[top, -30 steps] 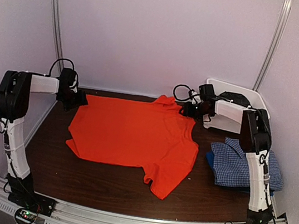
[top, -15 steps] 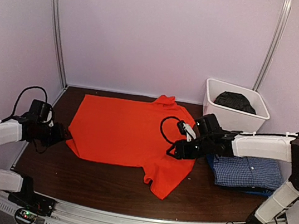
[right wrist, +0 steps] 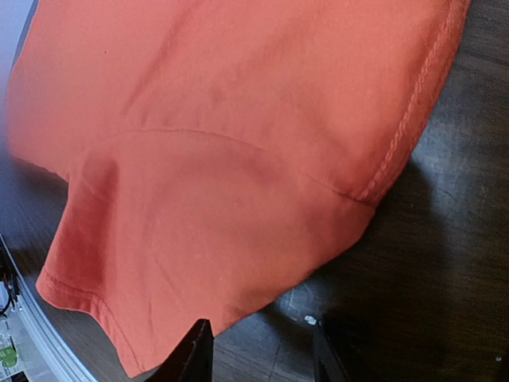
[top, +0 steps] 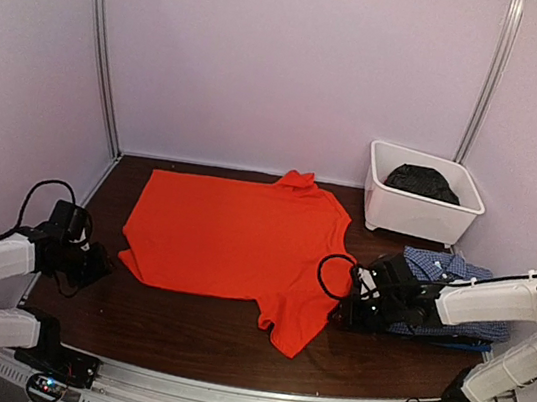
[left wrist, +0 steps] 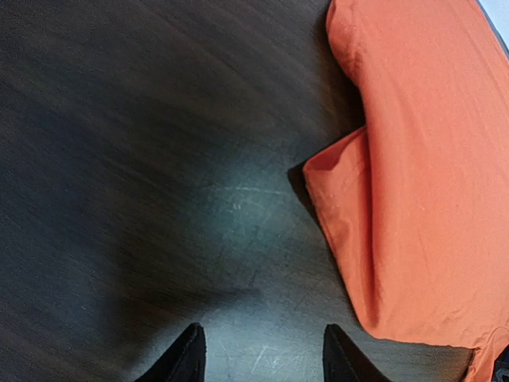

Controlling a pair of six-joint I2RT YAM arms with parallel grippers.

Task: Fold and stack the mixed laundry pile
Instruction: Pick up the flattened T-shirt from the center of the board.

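Observation:
The bright orange T-shirt [top: 237, 242] of the laundry pile lies spread flat in the middle of the dark table, collar towards the right. At its left bottom corner my left gripper [top: 103, 262] is low and open. In the left wrist view its gripper [left wrist: 262, 358] has only bare table between the tips, and the orange T-shirt [left wrist: 421, 159] lies to the right. My right gripper [top: 341, 308] is low beside the shirt's right sleeve. It is open [right wrist: 258, 354] at the edge of that orange sleeve [right wrist: 223, 159], and nothing is gripped.
A folded blue-and-white checked shirt [top: 447, 288] lies at the right under my right forearm, on top of a blue piece. A white tub [top: 420, 199] at the back right holds a black garment [top: 423, 182]. Walls close in the table on three sides.
Both arms dropped from the shirt's back corners to its sides. The right gripper has since slid nearer and rightwards off the shirt, to the sleeve's edge. The left moved a little nearer in the last half second.

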